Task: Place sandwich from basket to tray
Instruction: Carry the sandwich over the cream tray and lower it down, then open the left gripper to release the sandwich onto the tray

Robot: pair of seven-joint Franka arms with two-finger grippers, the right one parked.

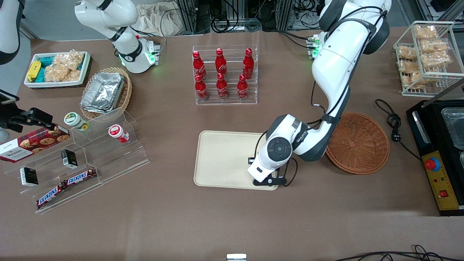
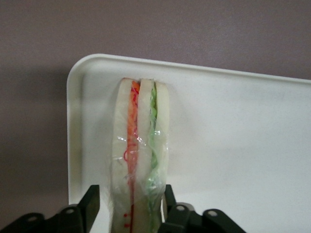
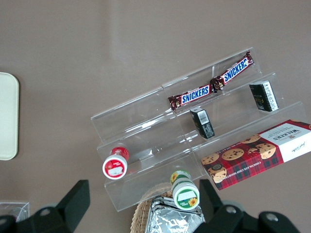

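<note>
Here, the cream tray (image 1: 221,159) sits at centre frame in the front view, the brown basket (image 1: 359,143) beside it toward the right edge. Over the tray's lower right corner, the gripper (image 2: 130,206) is opening around the upright sandwich (image 2: 140,145), whose edge is at the tray.

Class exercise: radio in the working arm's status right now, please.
Gripper over the tray, opening around the sandwich. Sandwich stands on edge above the tray's corner, being released. Basket empty. Nothing in the way.
</note>
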